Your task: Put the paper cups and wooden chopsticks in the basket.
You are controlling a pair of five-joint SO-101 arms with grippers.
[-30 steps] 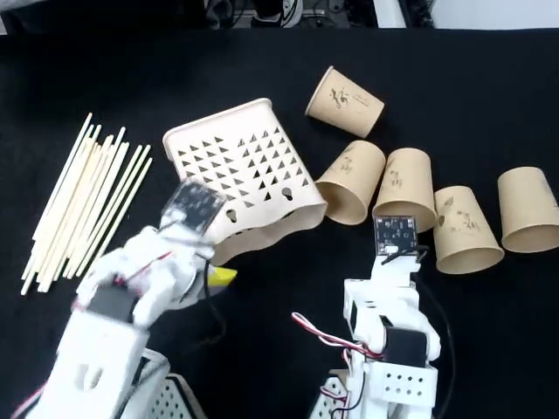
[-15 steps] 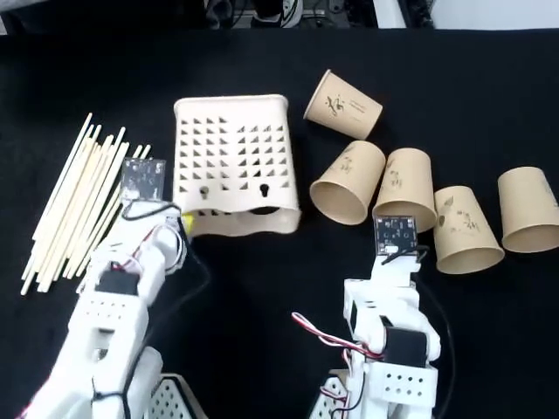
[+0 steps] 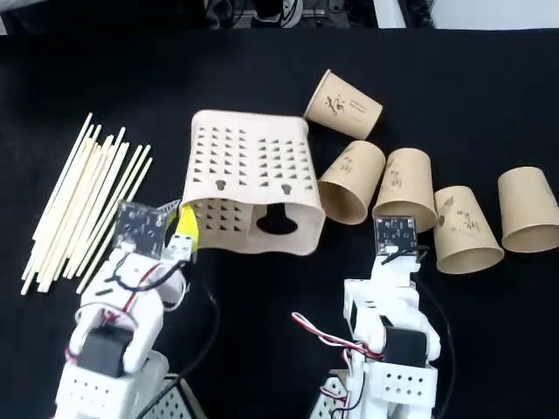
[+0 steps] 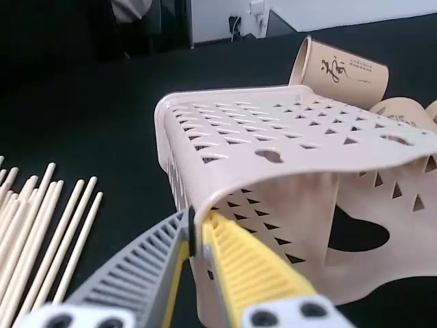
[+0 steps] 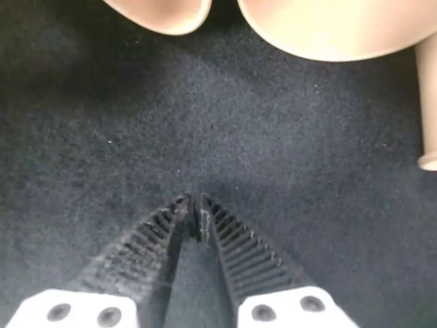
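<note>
Basket (image 3: 249, 179) has shifted rightward, left pincer (image 4: 193, 222) clamped on its rim; right pincer (image 5: 194, 205) closed, empty; paper cups (image 4: 341, 68) partly hidden behind it.

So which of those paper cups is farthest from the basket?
The paper cup at the far end of the row, on the right arm's side; the other four lie nearer the basket.

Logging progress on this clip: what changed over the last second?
The left tool, shut on the rim of the basket, swung it round and shifted it right, toward the cups; its opening now faces the arms. Cups, chopsticks and right tool stayed put.
</note>
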